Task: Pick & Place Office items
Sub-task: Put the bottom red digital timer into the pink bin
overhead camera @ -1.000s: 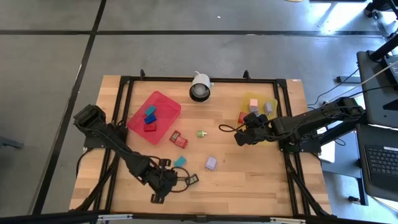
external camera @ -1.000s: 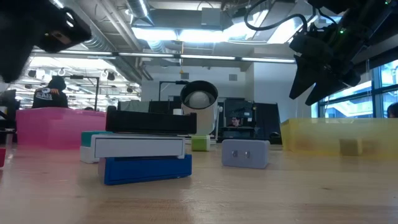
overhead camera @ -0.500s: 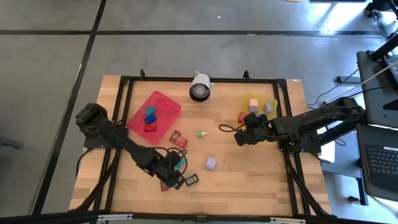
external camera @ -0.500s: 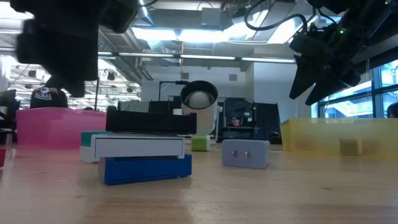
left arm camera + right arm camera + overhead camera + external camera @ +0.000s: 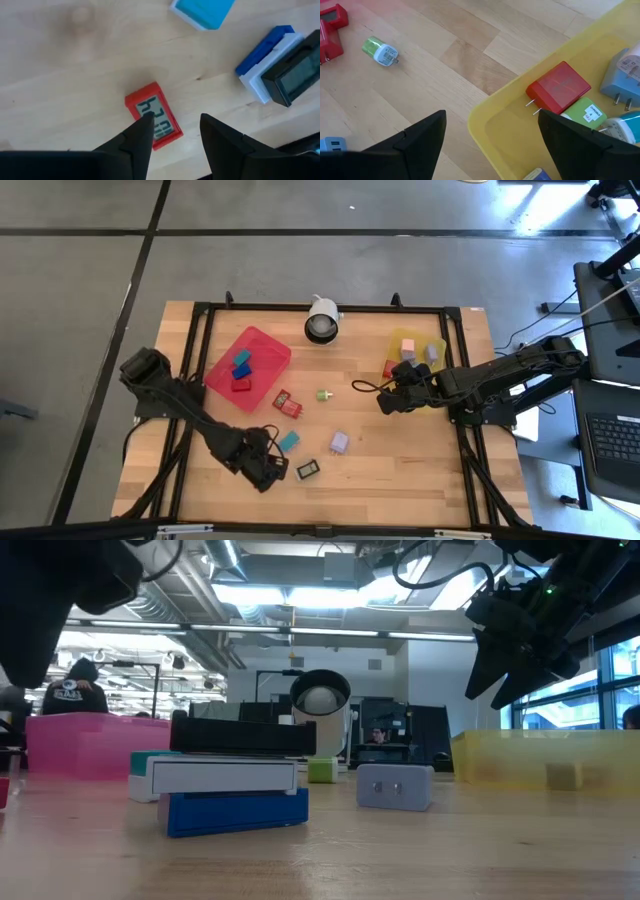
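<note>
Left wrist view: a small red piece with a grey display (image 5: 153, 117) lies flat on the bare tabletop (image 5: 60, 65), directly under the left gripper (image 5: 172, 131). The two dark fingers stand a little apart, one tip over the piece's face, nothing pinched between them. Step in hand looks like lining up for a pick. Next move likely calls for the fingers to drop on either side of the piece's narrow width and close.

Near it: a teal block (image 5: 202, 11), and a stack of blue, white and black pieces (image 5: 277, 65), close beside but not touching.

High view: left gripper (image 5: 268, 472) sits near the front of the tabletop, with the black, white-labelled piece (image 5: 308, 469) just beside it. A lilac piece (image 5: 339, 442) and a green one (image 5: 323, 394) lie loose mid-table. Red tray (image 5: 262, 342) holds a few pieces.

Right gripper (image 5: 386, 403) hovers at the yellow tray's (image 5: 398, 340) edge, fingers spread wide, empty.
</note>
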Controlling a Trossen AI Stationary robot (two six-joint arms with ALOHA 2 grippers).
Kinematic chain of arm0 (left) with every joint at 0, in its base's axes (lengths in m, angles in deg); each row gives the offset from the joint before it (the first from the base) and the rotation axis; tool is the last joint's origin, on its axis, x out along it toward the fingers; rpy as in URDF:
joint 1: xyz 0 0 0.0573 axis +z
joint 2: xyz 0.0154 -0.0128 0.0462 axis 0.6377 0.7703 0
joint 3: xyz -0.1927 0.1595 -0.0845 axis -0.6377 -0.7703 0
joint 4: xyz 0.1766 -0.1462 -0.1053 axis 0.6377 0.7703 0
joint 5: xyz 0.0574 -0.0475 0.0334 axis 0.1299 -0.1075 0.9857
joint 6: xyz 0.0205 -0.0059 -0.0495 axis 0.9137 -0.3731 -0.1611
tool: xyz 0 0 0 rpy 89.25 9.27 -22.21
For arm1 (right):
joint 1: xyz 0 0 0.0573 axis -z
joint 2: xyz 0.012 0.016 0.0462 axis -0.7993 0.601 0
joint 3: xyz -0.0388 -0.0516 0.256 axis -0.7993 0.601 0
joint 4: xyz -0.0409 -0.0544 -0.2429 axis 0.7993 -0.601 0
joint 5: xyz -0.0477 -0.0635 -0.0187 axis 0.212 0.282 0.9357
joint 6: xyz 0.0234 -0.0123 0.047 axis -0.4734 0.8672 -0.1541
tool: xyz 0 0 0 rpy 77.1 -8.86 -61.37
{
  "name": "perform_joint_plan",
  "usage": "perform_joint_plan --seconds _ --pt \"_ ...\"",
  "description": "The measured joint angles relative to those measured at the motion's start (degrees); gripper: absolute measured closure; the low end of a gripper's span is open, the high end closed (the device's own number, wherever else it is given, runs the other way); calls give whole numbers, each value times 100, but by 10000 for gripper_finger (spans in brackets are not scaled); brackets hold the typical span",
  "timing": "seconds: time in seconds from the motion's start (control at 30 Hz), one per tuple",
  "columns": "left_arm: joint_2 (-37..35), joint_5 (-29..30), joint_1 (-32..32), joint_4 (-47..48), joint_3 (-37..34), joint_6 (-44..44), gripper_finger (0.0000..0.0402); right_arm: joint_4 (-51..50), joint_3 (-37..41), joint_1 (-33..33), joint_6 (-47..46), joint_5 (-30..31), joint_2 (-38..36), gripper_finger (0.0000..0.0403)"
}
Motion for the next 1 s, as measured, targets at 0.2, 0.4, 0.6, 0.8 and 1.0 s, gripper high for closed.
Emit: perform_joint_plan --seconds 0.2,0.4,0.6,0.8,1.0 --pt "349 -217 -73 -19 0 -371 222 2 0 0 -2 2 0 85" --pt "599 -593 -73 -133 0 -371 200 2 0 0 -2 0 0 85" --pt "604 -191 -75 -235 0 -751 180 2 0 1 -2 0 1 85" --pt "686 -202 -79 -251 2 -933 171 2 0 1 -1 1 1 85" --pt "773 -329 -79 -222 -7 -938 172 5 0 1 -1 2 1 85"
